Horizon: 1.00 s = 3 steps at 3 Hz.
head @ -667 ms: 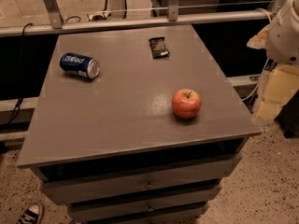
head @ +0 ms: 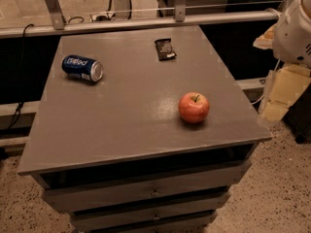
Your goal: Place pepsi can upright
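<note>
- A grey cabinet top [head: 126,115] fills the view, seen from above and slightly in front, with drawers below its front edge.
- The pepsi can [head: 82,68] lies on its side near the back left corner, dark blue with white lettering, one silver end facing right and toward the viewer.
- A flat black snack wrapper [head: 165,49] lies near the back edge, well apart from the can.
- A red apple [head: 194,107] sits toward the front right, also well apart from the can.
- The gripper [head: 282,93] hangs off the right edge of the cabinet, beside the top and far from the can, below the arm's white housing [head: 294,30]. The claw is released.
- Handling judgement: the can is likely light, thin-walled and smooth, so it may roll on its curved side if nudged and dent under a hard squeeze.
- A sensible hold would be across the middle of the cylinder's body with moderate pressure, then tipping it onto one flat silver end.
</note>
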### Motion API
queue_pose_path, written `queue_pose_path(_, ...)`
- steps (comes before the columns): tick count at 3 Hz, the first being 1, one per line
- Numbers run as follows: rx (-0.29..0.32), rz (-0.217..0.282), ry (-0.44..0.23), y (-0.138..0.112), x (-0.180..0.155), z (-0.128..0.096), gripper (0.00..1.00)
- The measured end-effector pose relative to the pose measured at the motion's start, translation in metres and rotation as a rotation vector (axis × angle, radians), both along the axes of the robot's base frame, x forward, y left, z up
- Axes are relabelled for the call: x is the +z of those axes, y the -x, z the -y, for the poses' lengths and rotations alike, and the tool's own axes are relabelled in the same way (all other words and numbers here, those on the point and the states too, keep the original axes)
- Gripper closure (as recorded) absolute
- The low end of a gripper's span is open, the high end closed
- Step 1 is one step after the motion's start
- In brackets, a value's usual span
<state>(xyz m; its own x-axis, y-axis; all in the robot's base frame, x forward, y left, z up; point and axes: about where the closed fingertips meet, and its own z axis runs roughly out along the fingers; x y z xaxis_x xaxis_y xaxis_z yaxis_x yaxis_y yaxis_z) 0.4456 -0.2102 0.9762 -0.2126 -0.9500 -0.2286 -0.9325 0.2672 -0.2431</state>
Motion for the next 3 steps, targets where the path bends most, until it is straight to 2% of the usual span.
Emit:
queue_pose_path(1, 0.071, 0.009, -0.07, -0.036, -0.006, -0.043, 0.0)
queue_pose_path(2, 0.158, 0.02, -0.161, -0.089, -0.015, -0.109, 0.0)
queue_pose_path(3, 0.212, 0.029, -0.241, -0.14, -0.02, -0.175, 0.0)
